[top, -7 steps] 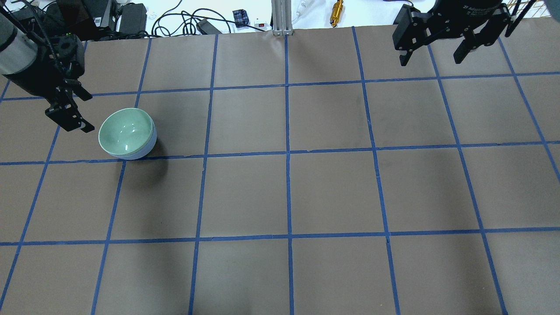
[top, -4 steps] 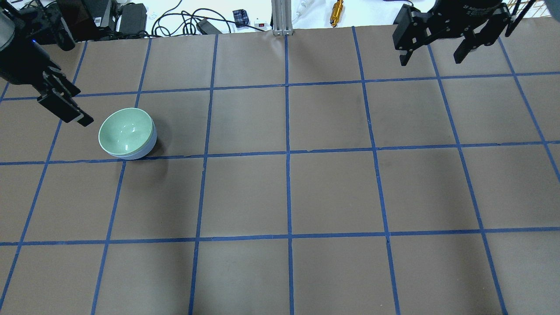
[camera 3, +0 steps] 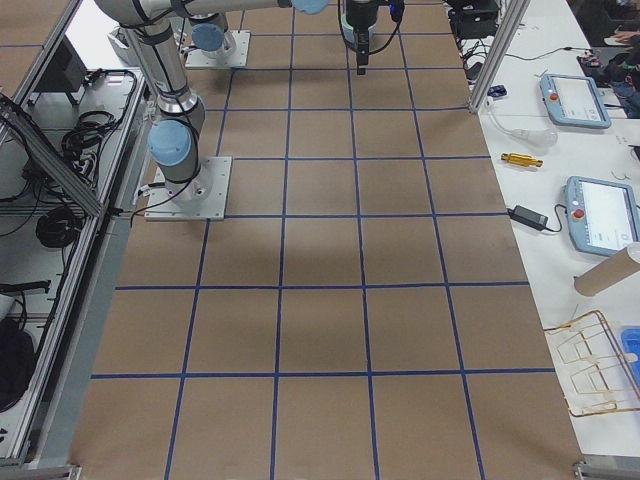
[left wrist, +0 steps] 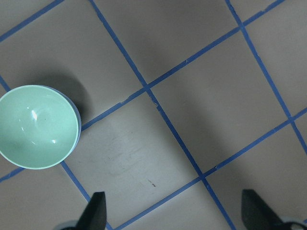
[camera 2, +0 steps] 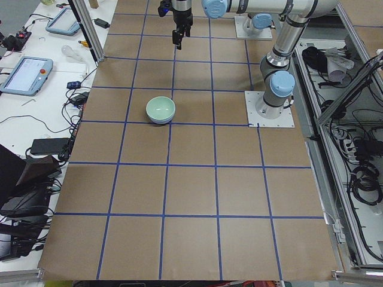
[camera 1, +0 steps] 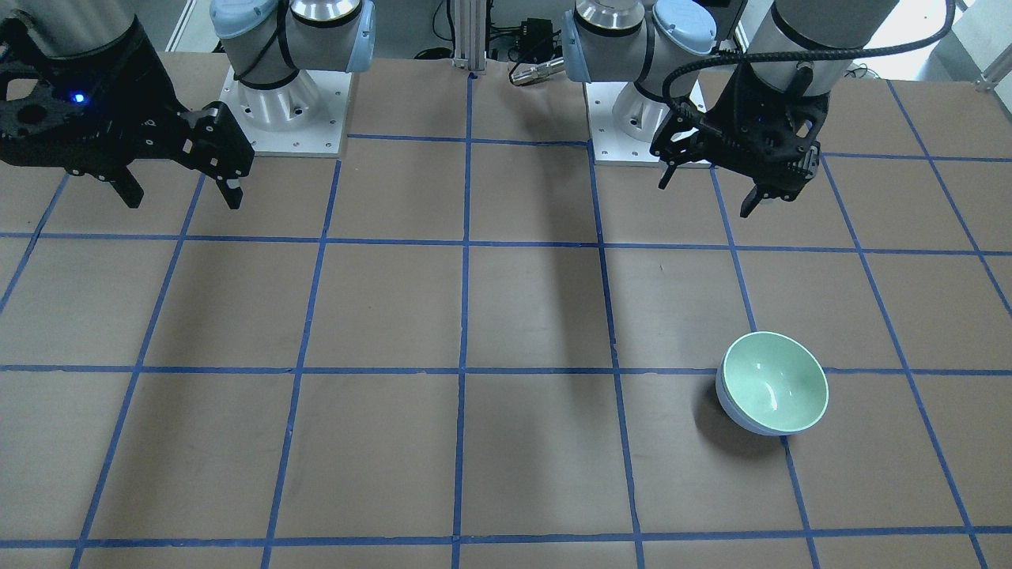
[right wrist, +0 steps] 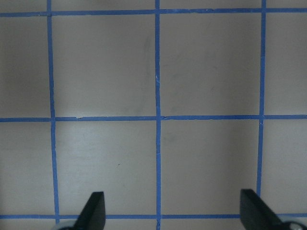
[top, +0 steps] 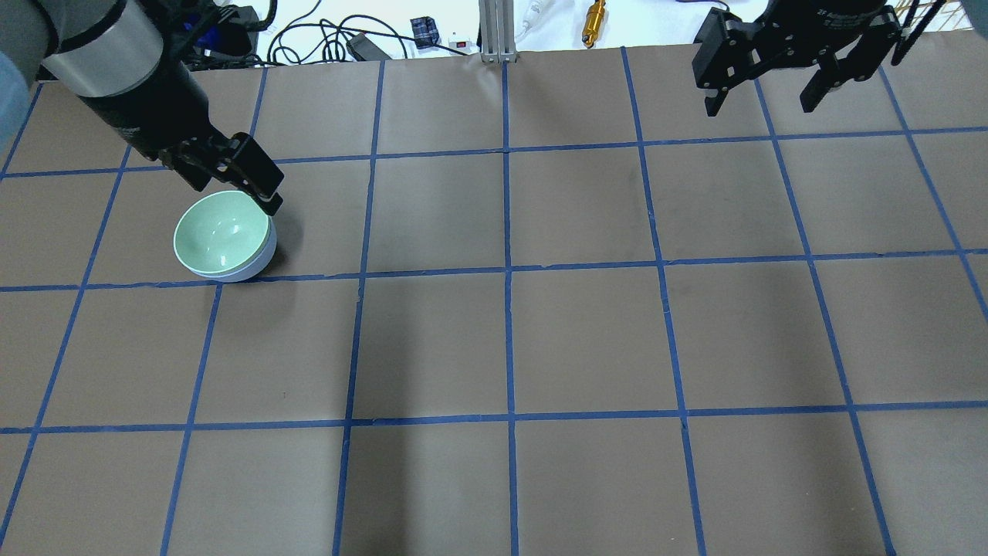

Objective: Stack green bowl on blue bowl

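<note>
nesting looks done to us: the green bowl (top: 220, 235) sits upright inside the blue bowl (top: 259, 266), of which only a thin strip of outer wall shows beneath the green rim, and the pair rests on the table (top: 587, 332) on the robot's left side, by a crossing of the blue tape lines (top: 509, 347). what any next move turns on is where that stack lies from the left gripper (camera 1: 708, 191). we see its fingers spread wide with nothing between them, raised above the table; in the front-facing view the stack lies toward the operators' side of it, apart from both fingertips. in the left wrist view the bowls are near the left edge, outside the gap between the fingers. the bowls are round, so no long axis matters. the left arm is plainly nearer; the right gripper (top: 760, 104) hangs spread and empty, well apart across the table. we judge only a withdrawal remains.
</note>
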Tool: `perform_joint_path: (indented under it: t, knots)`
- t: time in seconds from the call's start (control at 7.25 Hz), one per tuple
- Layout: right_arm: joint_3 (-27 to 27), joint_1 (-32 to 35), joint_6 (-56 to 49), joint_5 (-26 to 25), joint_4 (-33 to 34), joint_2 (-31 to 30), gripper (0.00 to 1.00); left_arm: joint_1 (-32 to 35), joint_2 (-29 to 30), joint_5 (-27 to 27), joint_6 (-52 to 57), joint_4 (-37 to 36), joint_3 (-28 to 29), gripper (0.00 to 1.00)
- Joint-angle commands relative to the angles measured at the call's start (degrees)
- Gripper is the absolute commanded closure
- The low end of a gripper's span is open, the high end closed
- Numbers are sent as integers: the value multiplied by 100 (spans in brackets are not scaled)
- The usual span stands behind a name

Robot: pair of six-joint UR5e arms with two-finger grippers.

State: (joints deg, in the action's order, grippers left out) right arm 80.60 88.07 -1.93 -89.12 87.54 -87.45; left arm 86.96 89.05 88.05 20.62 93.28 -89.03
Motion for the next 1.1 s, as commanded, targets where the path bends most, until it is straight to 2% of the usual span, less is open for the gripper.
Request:
perform_joint_path:
  t: [0.0, 0.28, 0.97]
  knots:
    - [0, 0, 0, -9, 0, 0, 0, 442, 156, 115, -1442, -343, 35, 0]
    - [0, 0, 0, 0, 0, 0, 0, 533, 192, 265, -1561, -407, 105, 0]
    - [0, 0, 0, -9, 0, 0, 0, 445, 209, 177, -1587, -486, 158, 0]
